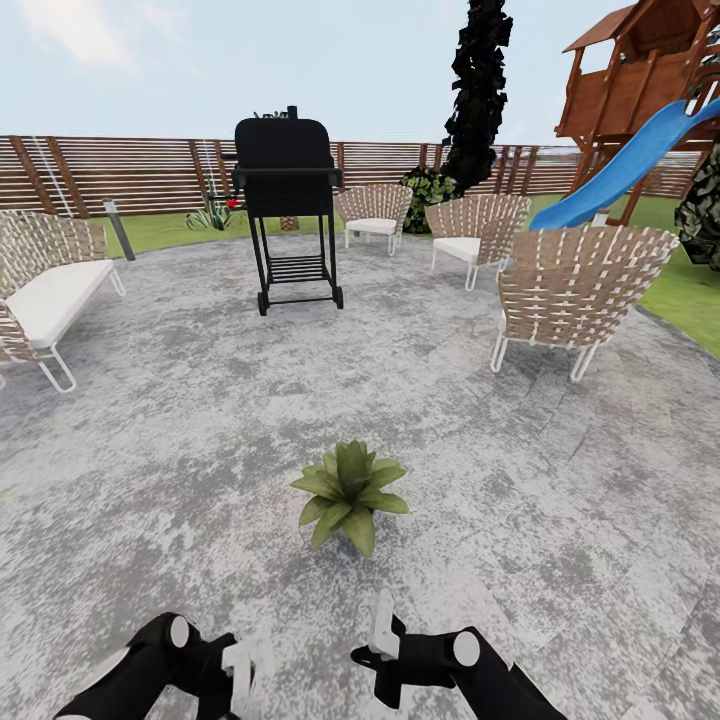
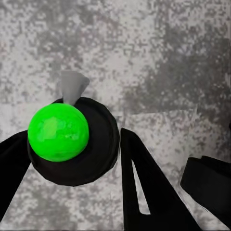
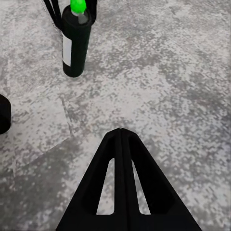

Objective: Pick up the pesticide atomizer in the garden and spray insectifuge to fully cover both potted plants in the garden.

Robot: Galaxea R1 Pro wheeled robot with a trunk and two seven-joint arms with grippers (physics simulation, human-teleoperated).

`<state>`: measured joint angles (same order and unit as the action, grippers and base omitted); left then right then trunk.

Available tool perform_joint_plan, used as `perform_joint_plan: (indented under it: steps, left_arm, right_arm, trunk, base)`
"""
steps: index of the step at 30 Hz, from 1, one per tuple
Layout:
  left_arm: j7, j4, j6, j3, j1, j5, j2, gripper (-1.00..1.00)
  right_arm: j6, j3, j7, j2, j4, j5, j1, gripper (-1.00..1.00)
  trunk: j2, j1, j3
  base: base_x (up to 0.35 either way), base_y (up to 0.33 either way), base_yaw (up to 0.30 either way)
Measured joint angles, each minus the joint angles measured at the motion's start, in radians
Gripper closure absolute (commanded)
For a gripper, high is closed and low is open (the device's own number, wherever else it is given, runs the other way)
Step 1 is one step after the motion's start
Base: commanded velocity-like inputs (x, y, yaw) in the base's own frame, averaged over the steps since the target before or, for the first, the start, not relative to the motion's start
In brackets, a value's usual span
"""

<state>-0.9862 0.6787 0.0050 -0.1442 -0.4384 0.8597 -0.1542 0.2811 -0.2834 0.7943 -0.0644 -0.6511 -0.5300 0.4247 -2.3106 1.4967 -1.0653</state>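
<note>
A potted plant (image 1: 350, 493), a low rosette of pointed green leaves, stands on the grey patio (image 1: 200, 420) just ahead of my arms; its leaves hide the pot. The pesticide atomizer (image 2: 58, 132) is a dark bottle with a bright green cap and a grey nozzle. It stands upright between the fingers (image 2: 144, 187) of my left gripper (image 2: 72, 135), which is shut on it. From the right wrist the atomizer (image 3: 74, 43) shows its white label, with those fingers around its neck. My left gripper (image 1: 240, 665) sits low at the picture's left. My right gripper (image 1: 383, 625) (image 3: 120, 132) is shut and empty, a little beside the bottle.
A black grill (image 1: 288, 200) stands on the far side of the patio. Woven chairs (image 1: 575, 290) (image 1: 475, 235) (image 1: 372, 215) ring the back right and a woven sofa (image 1: 50, 285) the left. Behind are a slat fence (image 1: 130, 175), lawn and a blue slide (image 1: 620, 170).
</note>
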Motion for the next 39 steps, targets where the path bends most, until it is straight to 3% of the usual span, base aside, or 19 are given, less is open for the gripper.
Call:
perform_joint_plan:
  steps: [4,9,11,14,17,20,24,26,28,31,34,39]
  left_arm:
    - [0.001,-0.002,0.009,0.001,0.002,0.002,-0.025,1.00]
    - [0.011,-0.013,0.015,0.007,0.002,-0.003,-0.034,1.00]
    - [0.039,-0.031,0.016,0.042,0.002,-0.006,-0.030,1.00]
    - [0.127,-0.074,0.016,0.152,0.002,-0.011,-0.020,1.00]
    - [0.191,-0.122,0.016,0.240,0.002,-0.014,-0.005,1.00]
    - [0.212,-0.139,0.017,0.298,0.002,-0.014,0.017,1.00]
    - [0.221,-0.158,0.017,0.350,0.002,-0.015,0.050,1.00]
    - [0.224,-0.166,0.025,0.380,0.002,-0.013,0.064,1.00]
    - [0.224,-0.167,0.073,0.421,0.002,-0.008,0.071,1.00]
    - [0.223,-0.160,0.160,0.456,-0.002,-0.010,0.076,1.00]
    - [0.223,-0.157,0.202,0.471,-0.010,-0.018,0.077,1.00]
    - [0.223,-0.154,0.262,0.479,-0.015,-0.098,0.077,1.00]
  right_arm:
    - [0.000,0.002,-0.001,0.002,0.001,-0.001,0.000,-1.00]
    - [0.000,0.007,-0.007,0.007,0.002,0.000,0.000,-1.00]
    - [0.001,0.009,-0.012,0.011,0.005,0.000,0.000,-1.00]
    - [0.002,0.027,-0.075,0.025,0.024,0.002,0.000,-1.00]
    - [0.003,0.046,-0.214,0.034,0.092,0.004,-0.001,-1.00]
    - [0.006,0.058,-0.390,0.036,0.196,0.011,-0.002,-1.00]
    - [0.062,0.132,-0.606,0.036,0.345,0.085,-0.005,-1.00]
    - [0.131,0.166,-0.650,0.037,0.407,0.130,-0.006,-1.00]
    - [0.189,0.188,-0.686,0.044,0.449,0.181,-0.006,-1.00]
    - [0.213,0.195,-0.765,0.068,0.466,0.241,-0.007,-1.00]
    - [0.221,0.197,-0.833,0.078,0.471,0.287,-0.009,-1.00]
    - [0.251,0.198,-0.880,0.102,0.473,0.353,-0.010,-1.00]
  trunk:
    - [0.000,0.000,0.000]
    - [0.000,0.000,0.000]
    - [0.000,0.000,0.000]
    - [0.000,0.000,0.000]
    - [0.000,0.000,0.000]
    - [0.000,0.000,0.000]
    - [0.000,0.000,0.000]
    - [0.000,0.000,0.000]
    - [0.000,0.000,0.000]
    - [0.000,0.000,0.000]
    - [0.000,0.000,0.000]
    - [0.000,0.000,0.000]
  base:
    - [0.000,0.000,0.000]
    - [0.000,0.000,0.000]
    - [0.000,0.000,0.000]
    - [0.000,0.000,0.000]
    - [0.000,0.000,0.000]
    - [0.000,0.000,0.000]
    - [0.000,0.000,0.000]
    - [0.000,0.000,0.000]
    - [0.000,0.000,0.000]
    - [0.000,0.000,0.000]
    - [0.000,0.000,0.000]
    - [0.000,0.000,0.000]
